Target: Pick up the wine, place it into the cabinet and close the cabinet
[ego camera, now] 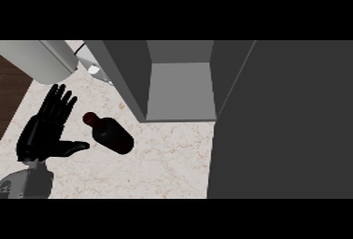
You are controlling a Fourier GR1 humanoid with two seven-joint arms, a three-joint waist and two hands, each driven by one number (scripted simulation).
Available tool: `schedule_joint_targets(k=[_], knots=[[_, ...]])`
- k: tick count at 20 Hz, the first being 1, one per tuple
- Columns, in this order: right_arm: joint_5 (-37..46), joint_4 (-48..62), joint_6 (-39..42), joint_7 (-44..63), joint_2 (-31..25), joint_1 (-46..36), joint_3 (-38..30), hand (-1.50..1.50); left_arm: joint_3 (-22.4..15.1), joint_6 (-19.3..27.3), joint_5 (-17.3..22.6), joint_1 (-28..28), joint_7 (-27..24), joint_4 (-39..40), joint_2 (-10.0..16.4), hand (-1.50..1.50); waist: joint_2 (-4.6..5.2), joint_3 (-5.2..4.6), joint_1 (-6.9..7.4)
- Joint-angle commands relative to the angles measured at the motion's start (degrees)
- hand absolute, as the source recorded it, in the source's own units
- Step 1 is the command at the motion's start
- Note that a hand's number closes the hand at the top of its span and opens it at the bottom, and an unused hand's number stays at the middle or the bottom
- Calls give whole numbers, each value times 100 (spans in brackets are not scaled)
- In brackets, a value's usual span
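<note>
Dark-red wine bottle (pixel 112 133) stands upright on marble bench (pixel 165 163), toward left edge, neck pointing up, just short of open cabinet (pixel 180 88). Left hand (pixel 41 135) beside it at bench's left edge, fingers straight and apart, thumb stretched toward bottle, not touching. Dark cabinet door (pixel 283 121) stands open over bench's right side. Pale cylinder (pixel 38 60) at far-left corner.
</note>
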Motion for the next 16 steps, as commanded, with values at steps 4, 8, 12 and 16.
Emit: schedule_joint_targets(k=[4,8,12,16], knots=[[-554,-700,147,155,-38,367,-77,-150,-23,-395,-299,-251,-1032,1652,-53,-150,5,-2,-7],[-673,-302,270,-238,1,300,-412,-150,-35,-1129,-151,-438,-1448,2382,61,-150,8,0,0],[-543,-1022,240,159,-76,624,-107,-150,-179,-1264,-333,-341,-1705,2653,-17,-150,-6,0,-3],[-563,-735,285,21,36,468,-224,-150,-171,-1446,-453,-552,-2243,3626,-155,-150,10,-5,-30]])
